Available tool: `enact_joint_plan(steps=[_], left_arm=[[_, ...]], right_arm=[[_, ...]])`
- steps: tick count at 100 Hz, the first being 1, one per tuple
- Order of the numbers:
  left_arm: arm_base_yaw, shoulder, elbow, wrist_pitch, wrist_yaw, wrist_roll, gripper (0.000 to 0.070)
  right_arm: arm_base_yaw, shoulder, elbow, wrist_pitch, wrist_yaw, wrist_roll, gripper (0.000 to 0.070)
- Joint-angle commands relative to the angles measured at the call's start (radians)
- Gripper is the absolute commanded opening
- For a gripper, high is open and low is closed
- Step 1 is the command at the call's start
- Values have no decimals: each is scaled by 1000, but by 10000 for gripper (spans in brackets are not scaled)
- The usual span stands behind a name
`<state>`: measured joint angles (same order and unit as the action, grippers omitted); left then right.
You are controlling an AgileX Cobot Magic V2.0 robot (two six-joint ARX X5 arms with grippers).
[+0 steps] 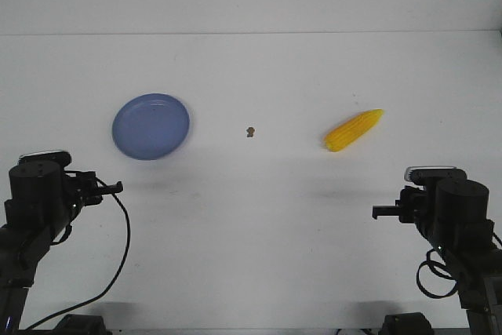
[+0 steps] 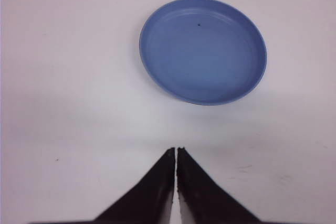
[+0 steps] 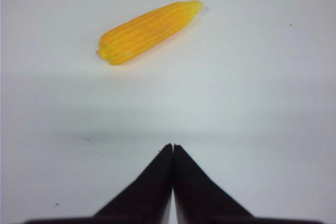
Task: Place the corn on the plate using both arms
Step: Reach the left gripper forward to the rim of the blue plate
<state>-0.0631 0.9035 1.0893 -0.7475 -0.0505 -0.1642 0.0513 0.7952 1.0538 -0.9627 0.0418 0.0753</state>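
The yellow corn lies on the white table right of centre, pointed end toward the far right; it also shows in the right wrist view. The blue plate sits empty on the left; it also shows in the left wrist view. My left gripper is shut and empty, near the front left, short of the plate; its tips point at the plate. My right gripper is shut and empty at the front right, short of the corn; its tips face the corn.
A tiny brown speck lies on the table between plate and corn. The table's far edge meets a white wall. A black cable loops beside my left arm.
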Motion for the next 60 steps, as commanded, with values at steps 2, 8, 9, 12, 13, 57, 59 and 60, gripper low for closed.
enact_joint_plan(steps=[2,8,9,12,13,57,59,60], left_arm=[[0,1,15,12,-2,2,12],[0,0,15,14,-2,2,12],[0,0,15,15,-2,2,12],[0,0,15,16,-2,2,12],[0,0,15,16,-2,2,12],[0,0,15,16,-2,2,438],[0,0,15,16,-2,2,477],[0,0,15,16,-2,2,492]], right_arm=[[1,4,18,13,-1,7,3],[1,2,19,12,-1,7,3],[1,2,18,12,-1,7,3],[1,2,18,12,-1,7,3],[1,2,18,12,-1,7,3],[1,3,18,12,-1,7,489],[1,3,18,12,-1,7,489],[1,3,18,13,-1,7,489]])
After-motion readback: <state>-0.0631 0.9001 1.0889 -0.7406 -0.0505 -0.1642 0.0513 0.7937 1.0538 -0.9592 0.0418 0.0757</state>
